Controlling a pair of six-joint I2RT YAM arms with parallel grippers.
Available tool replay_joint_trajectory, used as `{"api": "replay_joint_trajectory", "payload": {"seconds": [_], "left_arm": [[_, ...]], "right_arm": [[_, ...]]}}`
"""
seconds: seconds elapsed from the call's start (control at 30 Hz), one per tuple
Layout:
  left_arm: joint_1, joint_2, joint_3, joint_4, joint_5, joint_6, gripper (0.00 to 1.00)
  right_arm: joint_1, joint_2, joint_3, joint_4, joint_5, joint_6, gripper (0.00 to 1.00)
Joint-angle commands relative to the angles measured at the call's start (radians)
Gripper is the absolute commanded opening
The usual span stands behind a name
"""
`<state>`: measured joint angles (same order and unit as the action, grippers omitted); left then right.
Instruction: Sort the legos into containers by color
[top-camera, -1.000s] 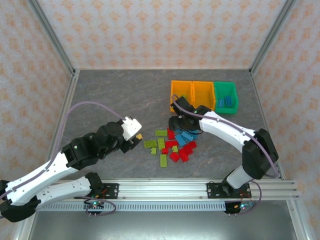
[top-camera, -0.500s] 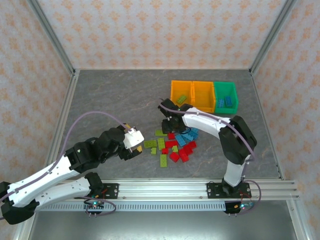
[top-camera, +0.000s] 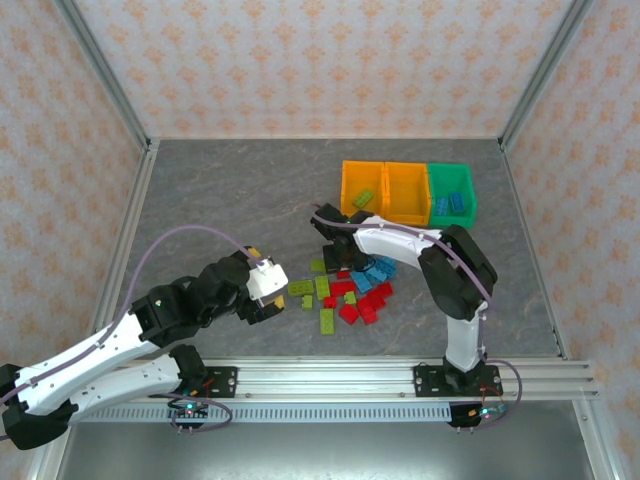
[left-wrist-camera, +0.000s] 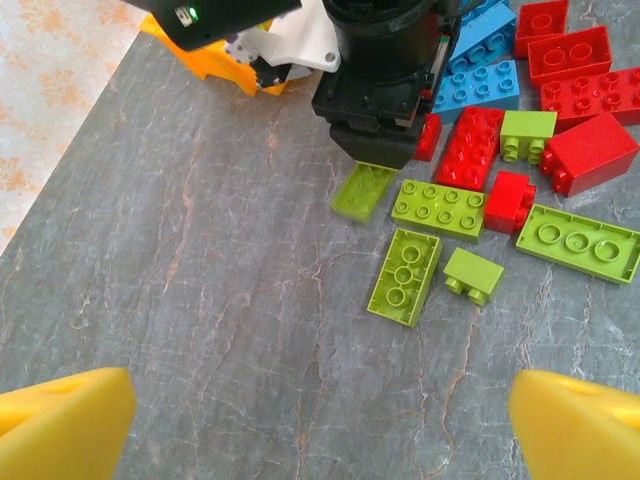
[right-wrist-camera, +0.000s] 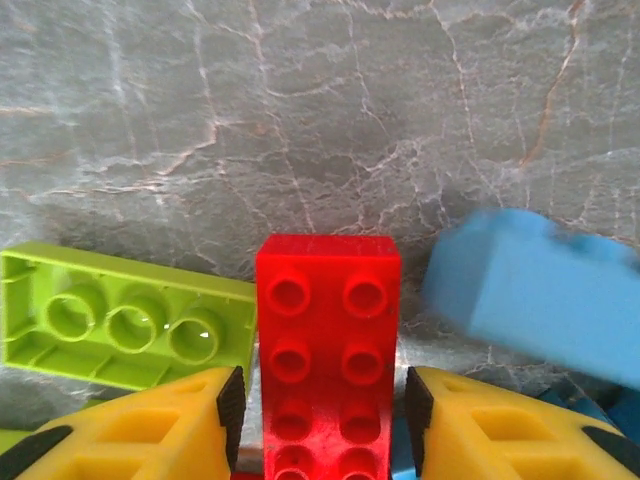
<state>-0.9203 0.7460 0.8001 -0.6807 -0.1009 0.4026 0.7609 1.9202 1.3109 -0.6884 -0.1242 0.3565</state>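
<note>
Grey marbled tabletop (top-camera: 230, 200), patterned walls (top-camera: 320, 60) round it. The right gripper (right-wrist-camera: 322, 400) is set over a red brick (right-wrist-camera: 327, 330), jaws narrowed to either side w/ a sliver of gap seen at one pad; no firm hold is shown.

Just beside the red brick a lime plate (right-wrist-camera: 120, 325) lies, and on the other side a blurred blue brick (right-wrist-camera: 530, 300).

Risk: a pad could be caught on either neighbour, or the red brick pinched off-centre & twisted out on lift.

The left gripper (left-wrist-camera: 320, 420) is held wide open, nothing in it, well apart from the red brick.

Beyond the red brick are the left orange bin (top-camera: 362, 168), middle orange bin (top-camera: 407, 168) & green bin (top-camera: 452, 167).

The red brick's near end is cut off btw. the fingers. Bin contents are too small to be read fully.
</note>
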Motion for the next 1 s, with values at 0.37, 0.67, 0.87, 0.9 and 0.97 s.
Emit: {"api": "replay_joint_trajectory", "payload": {"seconds": [0.37, 0.67, 0.87, 0.9, 0.97], "left_arm": [[0.009, -0.009, -0.012, 0.025, 0.004, 0.023, 1.0], [0.01, -0.02, -0.022, 0.04, 0.006, 0.021, 1.0], [0.011, -0.02, -0.023, 0.04, -0.001, 0.019, 1.0], [0.011, -0.021, -0.024, 0.04, -0.003, 0.019, 1.0], [0.011, -0.022, -0.024, 0.042, -0.01, 0.017, 1.0]], "right_arm": [[0.003, -0.112, -0.031, 0.043, 0.076, 0.028, 0.25], [-0.178, -0.408, -0.088, 0.151, 0.347, 0.029, 0.24], [-0.476, -0.21, 0.096, 0.188, 0.196, -0.037, 0.24], [-0.494, -0.162, 0.141, 0.17, 0.189, -0.045, 0.24], [-0.523, -0.056, 0.237, 0.138, 0.168, -0.062, 0.25]]}}
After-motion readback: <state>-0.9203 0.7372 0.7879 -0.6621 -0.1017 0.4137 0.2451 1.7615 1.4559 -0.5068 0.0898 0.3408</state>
